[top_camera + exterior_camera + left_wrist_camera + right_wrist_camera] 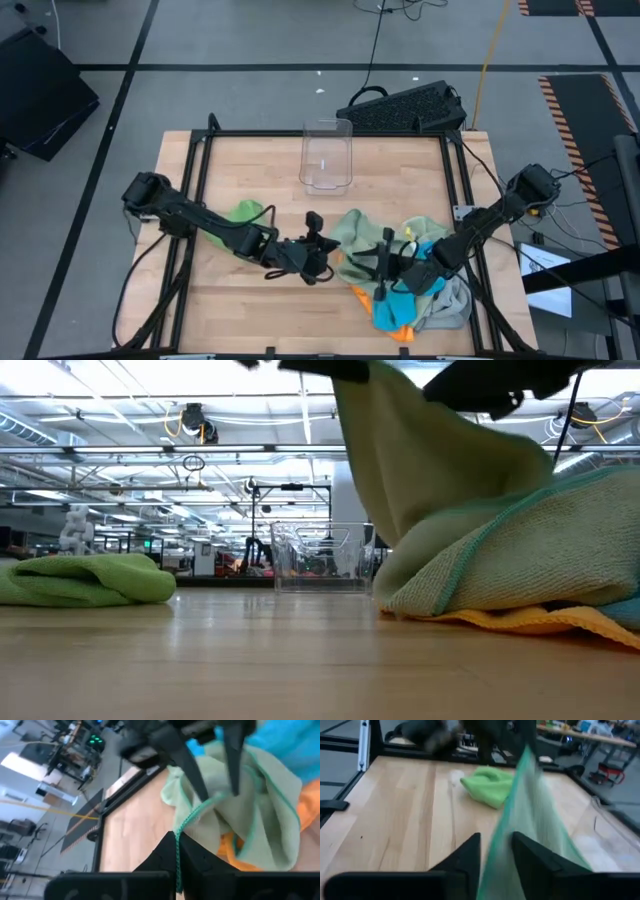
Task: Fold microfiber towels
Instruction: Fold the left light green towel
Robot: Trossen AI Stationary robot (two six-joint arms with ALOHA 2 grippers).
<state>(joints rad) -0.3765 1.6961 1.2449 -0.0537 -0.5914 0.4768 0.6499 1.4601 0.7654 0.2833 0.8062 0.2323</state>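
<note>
The sage green towel (362, 232) with a teal hem lies partly on a pile at the near right. In the low view it rises above the pile (430, 460). Under it lie the blue (392, 305), orange (402, 331) and light grey (455, 300) towels. The bright green towel (246, 213) lies bunched on the table to the left. My left gripper (318, 258) is shut on the sage towel's left side. My right gripper (383, 268) is partly open around it a little to the right. My left gripper pinches the sage towel's teal-hemmed edge (176, 837) between its two fingers. The edge runs up from the fingers, fairly taut, toward the other gripper. One layer or several, I cannot tell. My right gripper, partly open, has the sage towel's teal-hemmed edge (496, 840) between its two fingers (231, 765). The cloth is lifted off the table there and stretches away toward my left gripper. The rest of the towel drapes down onto the pile.
A clear plastic bin (327, 155) stands at the table's far middle. Black frame rails (200, 160) run along the table's sides. Bare wood (250, 300) lies at the near left. A black keyboard-like object (405, 105) sits beyond the far edge.
</note>
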